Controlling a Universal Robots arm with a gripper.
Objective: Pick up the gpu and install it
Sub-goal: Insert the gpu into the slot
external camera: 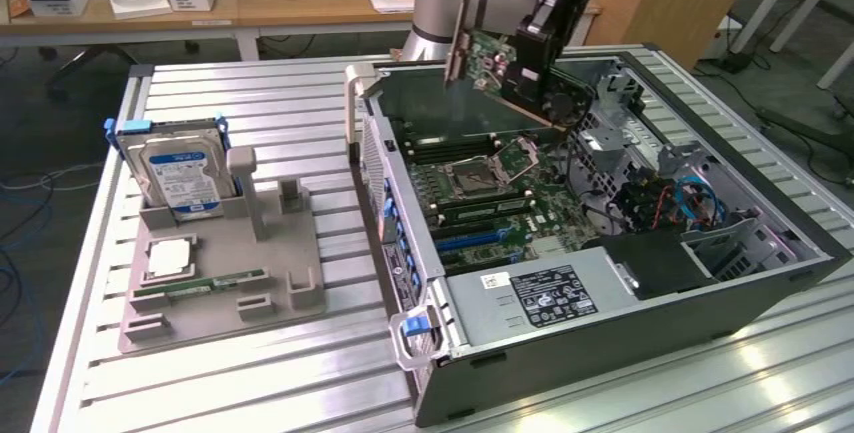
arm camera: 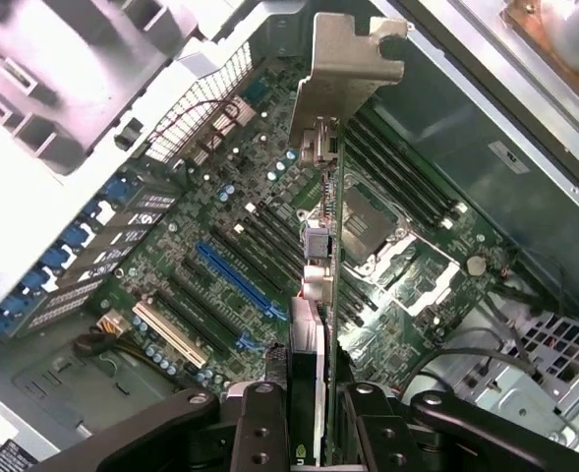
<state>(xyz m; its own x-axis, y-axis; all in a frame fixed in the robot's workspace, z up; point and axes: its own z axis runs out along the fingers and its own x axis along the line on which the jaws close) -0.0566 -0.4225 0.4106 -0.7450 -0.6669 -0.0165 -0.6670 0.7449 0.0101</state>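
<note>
Gripping gpu [external camera: 491,63] above open case [external camera: 601,353], slatted metal table [external camera: 240,383], wooden desk [external camera: 307,8] behind

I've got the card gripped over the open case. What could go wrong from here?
1. The gpu hangs edge-on above several parallel slots, seemingly nearer the CPU socket than the blue slot; it could land off-slot on board components.
2. Its silver bracket looks near the case frame and may catch there.
3. The gripper holds the middle only, so the card might pivot when pressed.

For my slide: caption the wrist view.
Gripper holds the gpu edge-on above the motherboard.
</note>
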